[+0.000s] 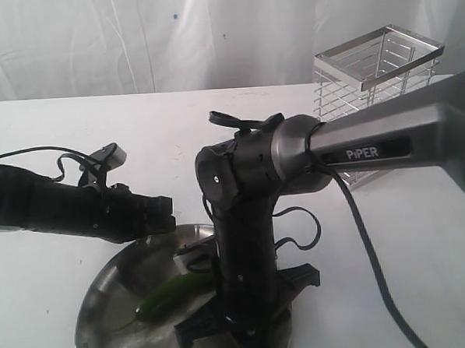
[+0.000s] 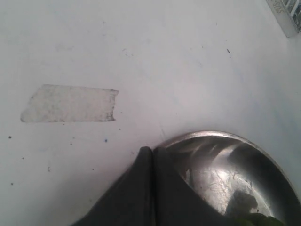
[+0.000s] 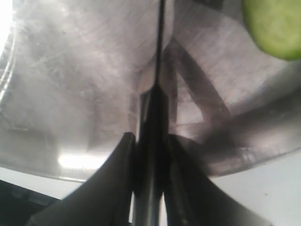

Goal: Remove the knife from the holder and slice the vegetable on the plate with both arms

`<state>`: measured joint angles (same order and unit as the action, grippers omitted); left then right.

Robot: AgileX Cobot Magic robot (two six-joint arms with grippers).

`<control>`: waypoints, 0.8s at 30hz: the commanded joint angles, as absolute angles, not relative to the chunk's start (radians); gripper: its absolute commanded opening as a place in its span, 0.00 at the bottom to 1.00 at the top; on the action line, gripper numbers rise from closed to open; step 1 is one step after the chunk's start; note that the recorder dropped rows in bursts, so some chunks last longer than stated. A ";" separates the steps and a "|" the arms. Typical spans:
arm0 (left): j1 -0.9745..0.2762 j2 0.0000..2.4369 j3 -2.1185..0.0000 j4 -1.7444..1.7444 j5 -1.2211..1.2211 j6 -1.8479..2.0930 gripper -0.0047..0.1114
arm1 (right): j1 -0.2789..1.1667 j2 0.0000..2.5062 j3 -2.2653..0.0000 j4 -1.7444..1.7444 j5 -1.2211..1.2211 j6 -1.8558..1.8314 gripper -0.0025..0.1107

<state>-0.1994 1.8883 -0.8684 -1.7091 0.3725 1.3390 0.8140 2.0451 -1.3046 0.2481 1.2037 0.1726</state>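
The steel plate (image 1: 106, 301) lies at the table's front, with the dark green vegetable (image 1: 172, 294) on it. My right arm bends down over the plate, and its gripper (image 3: 150, 137) is shut on the knife's black handle (image 3: 153, 110). The thin blade (image 3: 161, 52) points out across the plate (image 3: 70, 94), edge on. The vegetable's pale cut end (image 3: 277, 26) lies off to one side of the blade. In the exterior view the wrist hides the knife. My left gripper (image 2: 153, 149) is shut and empty, hovering at the plate's rim (image 2: 207, 135), apart from the vegetable.
The chrome wire holder (image 1: 376, 77) stands at the back right of the white table. A faded tape mark (image 2: 70, 103) sits on the table beyond the left gripper. The right arm's cable (image 1: 370, 268) hangs over the table to the right of the plate.
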 commanded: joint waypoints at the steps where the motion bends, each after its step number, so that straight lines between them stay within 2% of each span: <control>1: -0.189 1.859 -0.878 -1.719 0.386 1.365 0.04 | 0.797 2.037 -1.325 0.242 1.195 0.152 0.02; 12: -0.069 1.722 -0.907 -1.744 0.436 1.279 0.04 | 0.778 2.144 -1.424 0.284 1.182 0.128 0.02; 20: -0.063 1.703 -0.907 -1.744 0.554 1.299 0.04 | 0.778 2.172 -1.485 0.326 1.214 0.098 0.02; 24: -0.063 1.721 -0.902 -1.655 0.499 1.302 0.04 | 0.778 2.172 -1.504 0.327 1.221 0.098 0.02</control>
<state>-0.0666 1.7151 -0.9040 -1.6996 0.5184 1.2976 0.7780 2.1609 -1.4921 0.3138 1.2594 0.1173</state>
